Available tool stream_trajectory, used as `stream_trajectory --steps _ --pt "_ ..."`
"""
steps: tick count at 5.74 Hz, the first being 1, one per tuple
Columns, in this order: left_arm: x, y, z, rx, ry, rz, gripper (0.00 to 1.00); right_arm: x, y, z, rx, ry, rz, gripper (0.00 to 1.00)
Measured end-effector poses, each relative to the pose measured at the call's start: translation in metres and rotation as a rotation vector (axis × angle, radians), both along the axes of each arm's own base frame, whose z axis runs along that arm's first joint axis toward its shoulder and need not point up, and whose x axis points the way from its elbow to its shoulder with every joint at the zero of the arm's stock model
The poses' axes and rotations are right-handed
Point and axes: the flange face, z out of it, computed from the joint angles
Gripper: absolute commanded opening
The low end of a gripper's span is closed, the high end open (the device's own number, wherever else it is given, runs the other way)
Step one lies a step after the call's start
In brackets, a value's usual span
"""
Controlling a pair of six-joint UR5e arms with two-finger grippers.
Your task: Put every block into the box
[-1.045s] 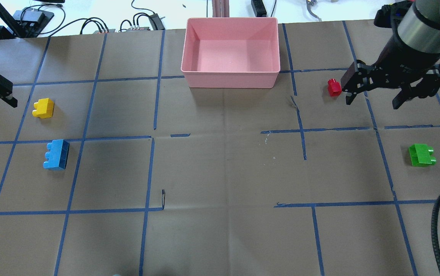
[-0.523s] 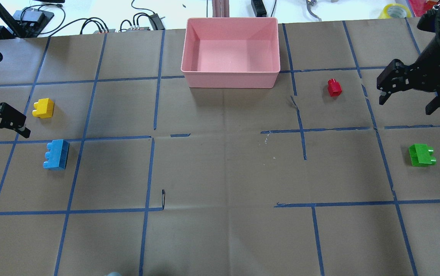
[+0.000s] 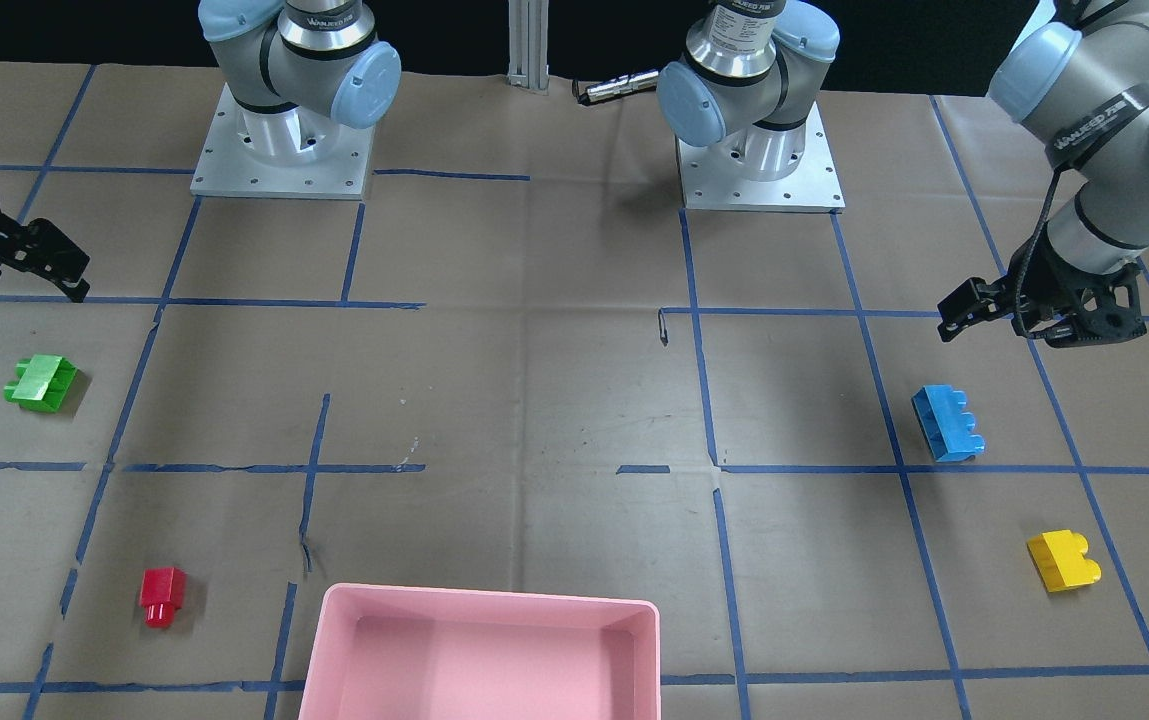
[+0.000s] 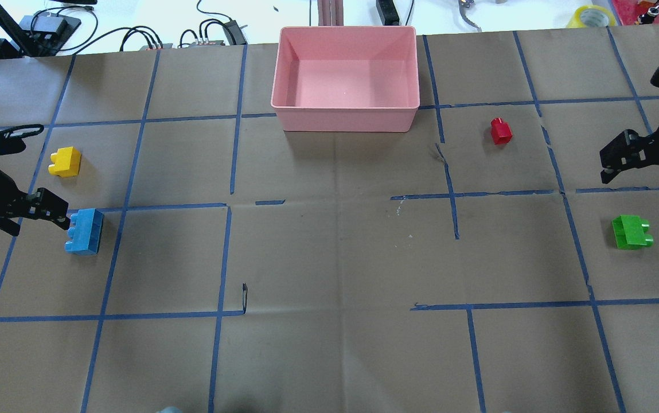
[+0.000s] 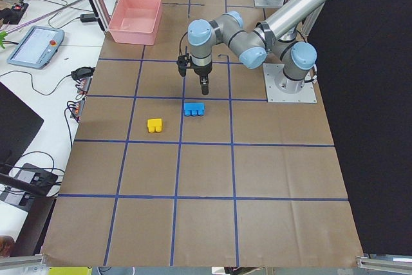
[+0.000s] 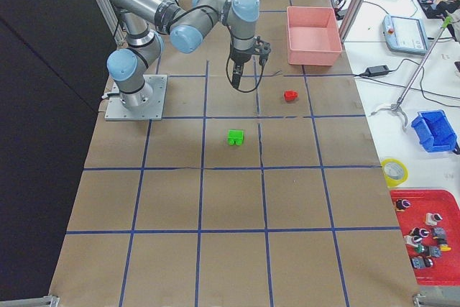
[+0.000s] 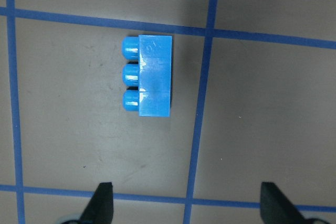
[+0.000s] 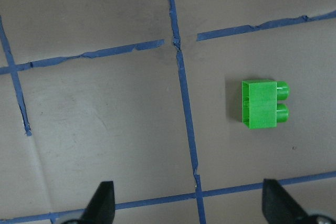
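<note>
The blue block (image 4: 84,231) lies at the left, studs sideways, with the yellow block (image 4: 65,161) behind it. The red block (image 4: 500,131) and the green block (image 4: 631,232) lie at the right. The pink box (image 4: 345,119) stands empty at the far middle. My left gripper (image 4: 39,225) is open and empty just left of the blue block, which shows ahead of its fingers in the left wrist view (image 7: 148,75). My right gripper (image 4: 639,179) is open and empty, hovering just behind the green block, which shows in the right wrist view (image 8: 262,104).
Brown paper with blue tape lines covers the table. Cables and power gear (image 4: 214,31) lie beyond the far edge, a tape roll (image 4: 590,14) at the far right. Both arm bases (image 3: 279,150) stand at the robot's side.
My left gripper moved from beside the yellow block toward the near side, to beside the blue block. My right gripper moved right and nearer, away from the red block toward the green one.
</note>
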Motion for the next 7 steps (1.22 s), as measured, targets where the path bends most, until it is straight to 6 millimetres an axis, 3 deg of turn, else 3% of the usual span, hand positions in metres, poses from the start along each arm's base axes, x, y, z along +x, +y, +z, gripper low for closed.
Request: stream_trajectory --steps 2,3,5,7 --pt "0.036 -0.001 -0.048 0.009 0.000 0.074 0.98 -0.056 -0.007 -0.047 -0.035 -0.010 0.090 0.99" --pt "0.038 -0.006 -0.064 0.013 0.007 0.075 0.98 -0.082 -0.016 -0.072 -0.051 0.002 0.101 0.99" --pt "0.018 -0.020 -0.075 0.017 0.012 0.038 0.98 -0.104 -0.026 -0.110 -0.049 0.001 0.092 1.00" --pt "0.022 -0.034 -0.088 0.009 0.005 0.028 0.98 -0.111 -0.022 -0.145 -0.017 -0.016 0.077 0.99"
